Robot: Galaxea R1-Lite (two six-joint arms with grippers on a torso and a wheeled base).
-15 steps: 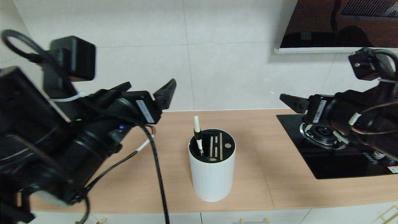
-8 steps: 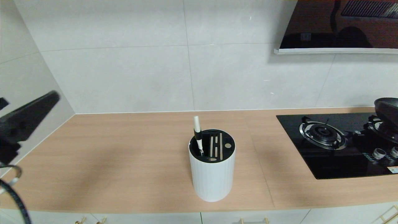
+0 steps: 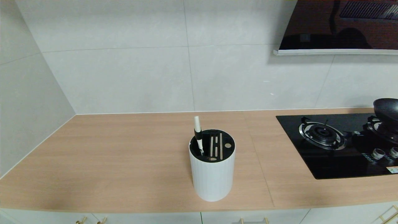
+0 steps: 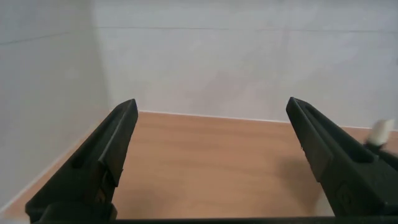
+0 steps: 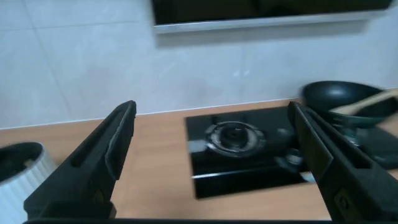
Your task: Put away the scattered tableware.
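Now | white-handled utensil (image 3: 197, 133) stands upright in holder (image 3: 212, 174), leftmost slot, handle up | left gripper (image 4: 211, 109) spread wide, empty, left of holder | right gripper (image 5: 211, 109) spread wide, empty, right of holder | left arm probably nearer

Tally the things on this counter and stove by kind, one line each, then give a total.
White holder: 1
White-handled utensil standing in the holder: 1
Stove: 1
Black pan on the stove: 1
Wooden tool in the pan: 1
Total: 5
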